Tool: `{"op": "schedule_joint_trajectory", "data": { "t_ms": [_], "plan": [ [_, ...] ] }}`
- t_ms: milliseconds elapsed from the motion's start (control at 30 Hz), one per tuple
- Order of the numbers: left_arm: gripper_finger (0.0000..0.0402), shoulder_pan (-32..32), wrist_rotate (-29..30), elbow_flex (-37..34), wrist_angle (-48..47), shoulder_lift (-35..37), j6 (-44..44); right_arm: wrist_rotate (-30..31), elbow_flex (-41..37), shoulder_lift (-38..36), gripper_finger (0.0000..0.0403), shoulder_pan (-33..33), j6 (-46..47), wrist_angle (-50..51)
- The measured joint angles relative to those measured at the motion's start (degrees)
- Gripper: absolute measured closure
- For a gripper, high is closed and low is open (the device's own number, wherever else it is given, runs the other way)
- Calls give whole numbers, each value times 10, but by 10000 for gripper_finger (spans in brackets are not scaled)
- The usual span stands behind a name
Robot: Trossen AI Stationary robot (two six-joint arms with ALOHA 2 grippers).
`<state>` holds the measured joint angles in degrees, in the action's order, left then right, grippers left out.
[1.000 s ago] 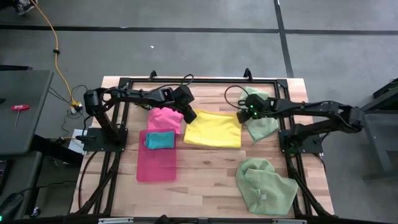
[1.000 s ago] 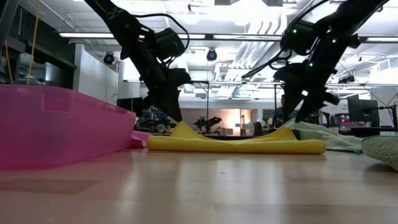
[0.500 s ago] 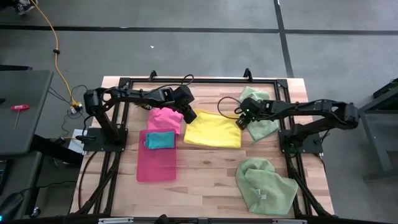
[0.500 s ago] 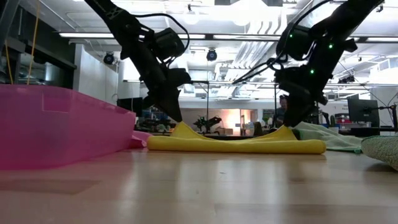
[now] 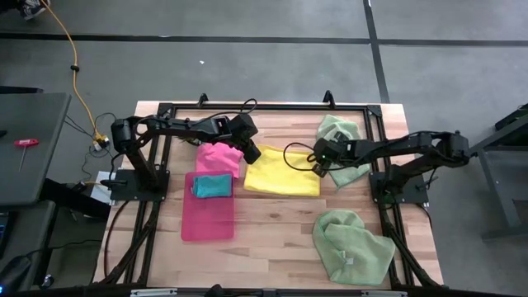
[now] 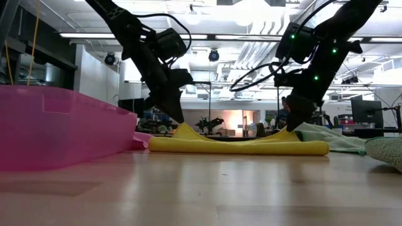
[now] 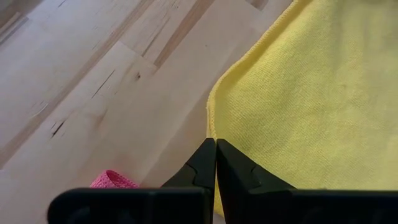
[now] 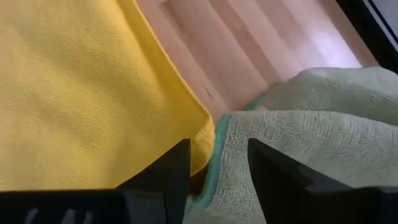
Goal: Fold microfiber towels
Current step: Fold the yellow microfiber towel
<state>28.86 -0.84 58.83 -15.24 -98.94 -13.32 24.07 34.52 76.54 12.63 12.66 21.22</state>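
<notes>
Trouble is brewing at the far right corner of the yellow towel (image 5: 283,171), which lies in the middle of the wooden table (image 5: 272,239) with its far corners raised. The right gripper (image 8: 214,163) is down at that corner with its fingers partly apart, and nothing is pinched yet. The right wrist view shows the catch: between those fingers sit both the yellow corner and the teal-stitched edge of a pale green towel (image 8: 305,137), which laps right against it. Close now and the gripper could take the green cloth along with the yellow, or the green alone, and any fold would drag the wrong towel across.

Over at the far left corner, the left gripper (image 7: 215,163) is fully closed, its tips meeting right on the yellow hem. It looks pinched on the edge, though the bite appears thin, just the hem. A thin bite on floppy cloth can slip once the arm lifts further, and then only one side comes up and the fold goes crooked.

Close beside that corner lies the hot pink towel (image 5: 219,156), bunched up, so a low sweep could snag it. The pink tray (image 5: 208,216) with the folded teal towel (image 5: 212,186) sits nearer the front, and a second pale green towel (image 5: 351,246) lies crumpled at front right, both clear of this move.
</notes>
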Motion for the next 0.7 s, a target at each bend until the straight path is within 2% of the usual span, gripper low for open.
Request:
{"op": "schedule_joint_trajectory", "data": {
  "t_ms": [133, 367, 533, 700],
  "plan": [
    [401, 0, 2, 0, 0, 0, -1, 13, 0, 3, 293, 0, -6, 0],
    [401, 0, 2, 0, 1, 0, -2, -5, 0, 3, 392, 0, -26, -19],
    [401, 0, -1, 0, -4, 4, -2, -6, 0, -2, 400, 0, -11, -14],
    [401, 0, -2, 0, -31, 42, 0, -6, 31, -31, 402, 0, -12, 28]
  ]
}}
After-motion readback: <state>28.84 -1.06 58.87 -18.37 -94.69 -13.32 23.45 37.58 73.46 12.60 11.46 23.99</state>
